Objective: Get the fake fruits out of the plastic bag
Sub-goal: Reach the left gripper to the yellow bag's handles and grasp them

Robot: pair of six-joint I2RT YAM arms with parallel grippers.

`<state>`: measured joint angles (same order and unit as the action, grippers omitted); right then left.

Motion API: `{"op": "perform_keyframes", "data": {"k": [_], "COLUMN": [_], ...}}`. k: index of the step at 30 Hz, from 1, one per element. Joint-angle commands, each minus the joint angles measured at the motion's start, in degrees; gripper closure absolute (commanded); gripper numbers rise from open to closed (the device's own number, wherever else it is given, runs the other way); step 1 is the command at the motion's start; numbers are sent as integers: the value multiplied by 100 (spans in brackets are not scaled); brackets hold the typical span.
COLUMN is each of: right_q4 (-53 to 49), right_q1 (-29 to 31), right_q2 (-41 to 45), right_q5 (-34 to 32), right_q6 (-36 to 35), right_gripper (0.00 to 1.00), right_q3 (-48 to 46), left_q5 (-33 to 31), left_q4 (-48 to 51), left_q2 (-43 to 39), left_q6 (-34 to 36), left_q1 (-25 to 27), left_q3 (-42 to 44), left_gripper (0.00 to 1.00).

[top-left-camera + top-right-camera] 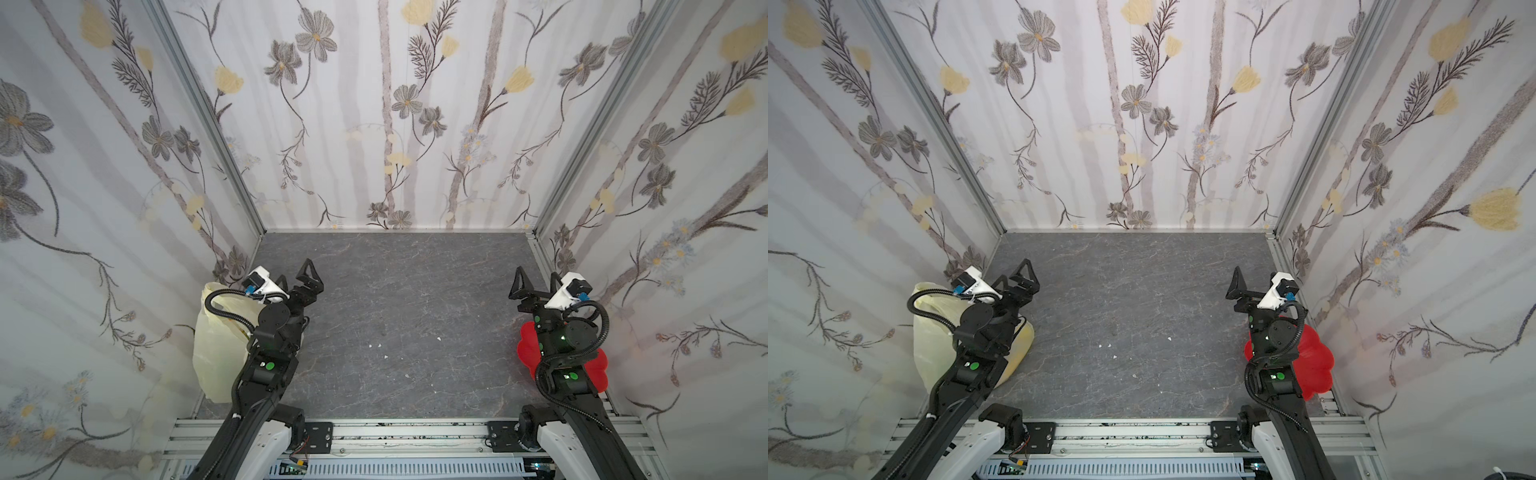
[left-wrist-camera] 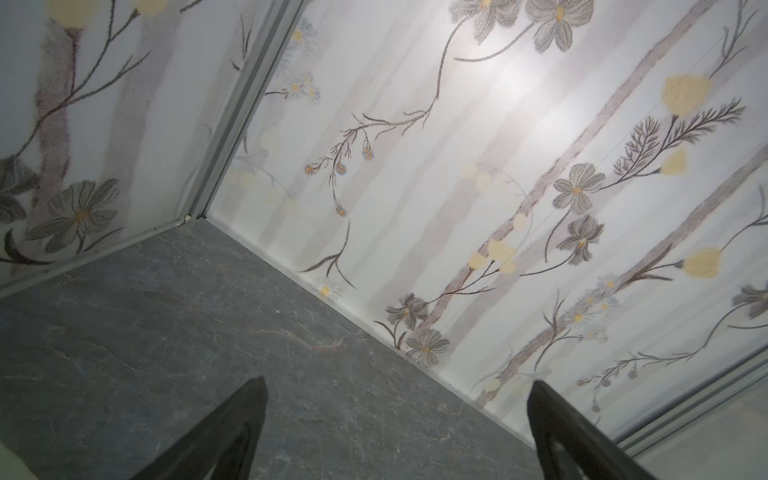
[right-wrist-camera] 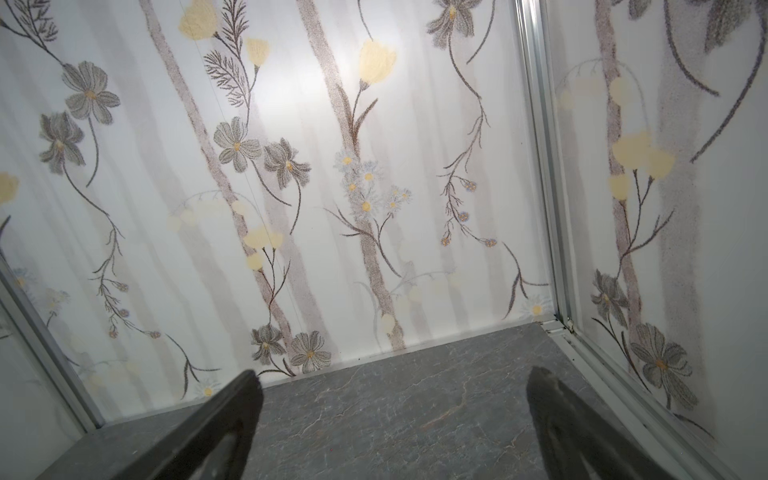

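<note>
Left pincer (image 2: 398, 382) gapes; only top views show the red dish (image 1: 527, 345).

Floral walls (image 1: 415, 124) (grey marbled floor (image 1: 395, 311))

Plastic bag (image 1: 216, 353) (image 1: 932, 353) is seen in both top views: pale yellow, crinkly, slumped at the left side.
</note>
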<state>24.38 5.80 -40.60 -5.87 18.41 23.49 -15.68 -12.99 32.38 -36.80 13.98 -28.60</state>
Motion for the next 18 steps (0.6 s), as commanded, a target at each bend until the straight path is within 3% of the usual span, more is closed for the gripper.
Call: {"op": "perform_keyframes", "data": {"k": [1,6,9,13,16,18], "right_q4": [-1212,-1431,-1507,-1478,-1396,-1300], "right_q1": [-81,-95,-87,-91,-89,-90], "right_q2": [303,602,569,365,219,151], "right_q5": [478,787,767,781,754,763], "right_q6": [839,818,804,822,855,889], "right_gripper": [0,0,0,0,0,0], "right_q3": [-18,-134,-150,-129,-177,-256], "left_q5": [703,1401,880,-1204,-3108,-3920], "left_q4": [652,2668,4048,5674,6184,6204], "left_q2": [-718,-4,475,719,774,698], "left_q6": [-382,148,315,647,896,955], "left_q1": [-75,-7,112,114,112,111], "left_q3": [-36,-1963,-3270,-4758,-4882,-4748], "left_gripper": [0,0,0,0,0,0]}}
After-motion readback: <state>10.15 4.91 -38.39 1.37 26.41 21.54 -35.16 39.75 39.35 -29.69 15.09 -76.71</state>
